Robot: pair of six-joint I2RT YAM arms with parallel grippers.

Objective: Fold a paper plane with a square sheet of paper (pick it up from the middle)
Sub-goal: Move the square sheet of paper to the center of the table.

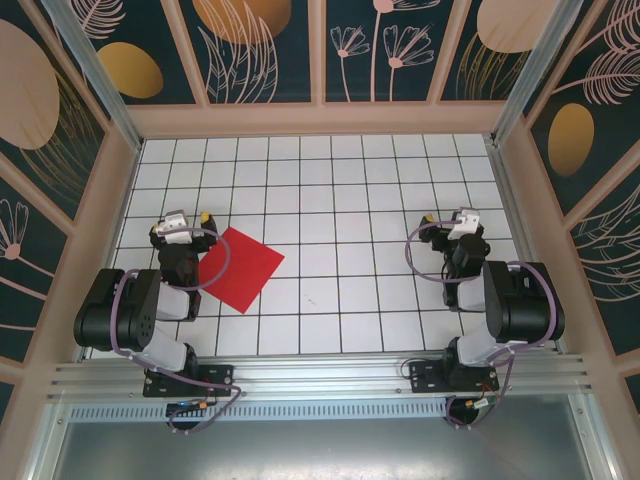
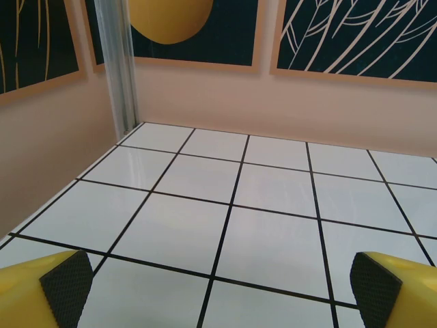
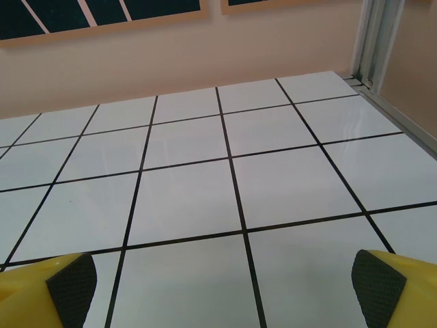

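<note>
**A:** Where was the paper?

**B:** Overhead cam had it. The square sheet of thin bright red paper [image 1: 242, 268] lay flat on the white tabletop with black grid lines [image 1: 330, 200]. It sat left of centre, turned cornerwise like a diamond.

**A:** Near an arm?

**B:** Just right of the left gripper [image 1: 188, 220]. The L arm's wrist overlapped the sheet's left corner, but I couldn't tell if they touched. The right gripper [image 1: 445, 222] was well apart from it, across the table.

**A:** Fingers?

**B:** Too small to judge from above, so the wrist cams settled it. On the L wrist cam the black rubber pads [image 2: 65, 283] on yellow fingers sat in opposite bottom corners, w/ just tiles btwn them. So spread wide, holding nothing. The R wrist cam was the same: pads [image 3: 72, 287] far apart, tiles btwn.

**A:** Anything else from the wrist cams?

**B:** Close detail of the surroundings. The L cam looked over tiles to a pale pink wall [image 2: 273, 102] and a grey metal corner post [image 2: 116, 68]. The R cam had a similar post [image 3: 372, 41] at top right.
</note>
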